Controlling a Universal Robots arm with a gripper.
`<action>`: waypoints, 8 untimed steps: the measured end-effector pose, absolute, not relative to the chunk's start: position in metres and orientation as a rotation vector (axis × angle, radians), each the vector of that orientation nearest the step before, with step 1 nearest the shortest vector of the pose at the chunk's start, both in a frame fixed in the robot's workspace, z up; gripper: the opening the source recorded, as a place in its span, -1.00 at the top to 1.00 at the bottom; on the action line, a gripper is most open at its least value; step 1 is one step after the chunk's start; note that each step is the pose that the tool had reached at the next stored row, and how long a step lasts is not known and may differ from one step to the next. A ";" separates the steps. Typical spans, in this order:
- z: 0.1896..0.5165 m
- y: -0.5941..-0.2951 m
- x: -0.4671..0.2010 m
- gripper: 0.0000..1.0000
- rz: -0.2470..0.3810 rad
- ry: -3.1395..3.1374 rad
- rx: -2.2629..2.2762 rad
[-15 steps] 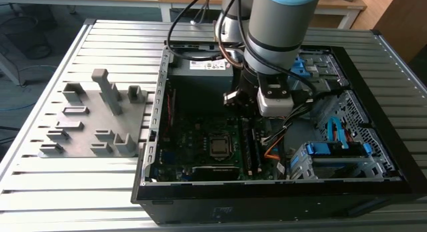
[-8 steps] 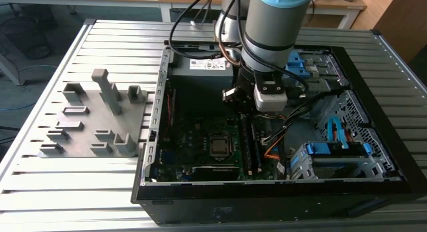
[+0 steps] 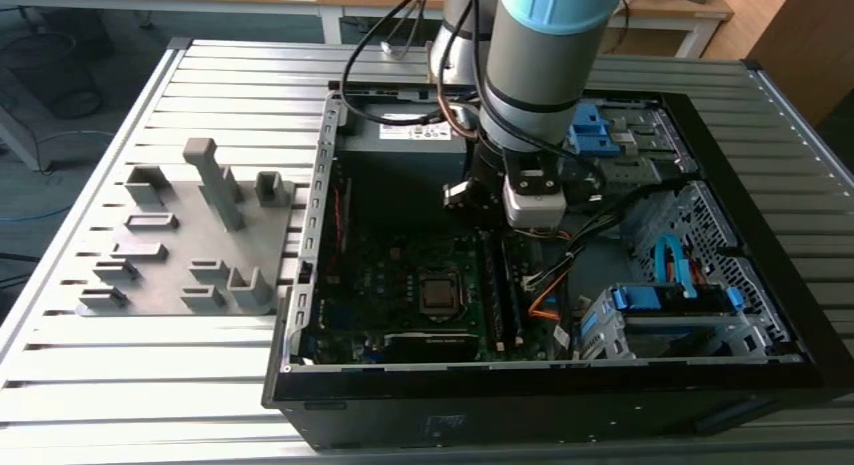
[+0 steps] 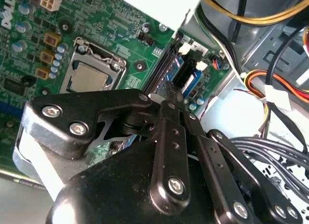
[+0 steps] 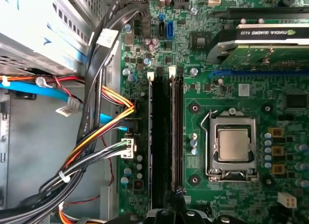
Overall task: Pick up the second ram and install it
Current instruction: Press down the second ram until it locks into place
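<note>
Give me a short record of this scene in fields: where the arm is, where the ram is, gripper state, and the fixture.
arm: over the open computer case, above the memory slots
gripper: low over the slots; shut
second ram: cannot tell it apart from the slots
processor socket: beside the slots
grey fixture: on the table, at the exterior view's left of the case

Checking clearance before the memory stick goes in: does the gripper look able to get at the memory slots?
Probably yes: the gripper hangs just above the memory slots in the open case, and the cables lie beside the slots, not across them.
</note>
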State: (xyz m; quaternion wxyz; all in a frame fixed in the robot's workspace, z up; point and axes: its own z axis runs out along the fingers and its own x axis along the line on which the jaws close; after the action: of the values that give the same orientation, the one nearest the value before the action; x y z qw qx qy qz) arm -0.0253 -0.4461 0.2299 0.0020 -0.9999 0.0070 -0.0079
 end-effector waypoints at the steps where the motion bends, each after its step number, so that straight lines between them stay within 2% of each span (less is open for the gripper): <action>1: 0.229 -0.446 -0.025 0.80 -0.025 0.022 -3.138; 8: 0.222 -0.445 -0.025 0.80 -0.025 0.022 -3.137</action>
State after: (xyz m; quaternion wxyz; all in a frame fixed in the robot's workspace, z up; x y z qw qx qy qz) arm -0.0253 -0.4445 0.2223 0.0022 -0.9999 0.0070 -0.0079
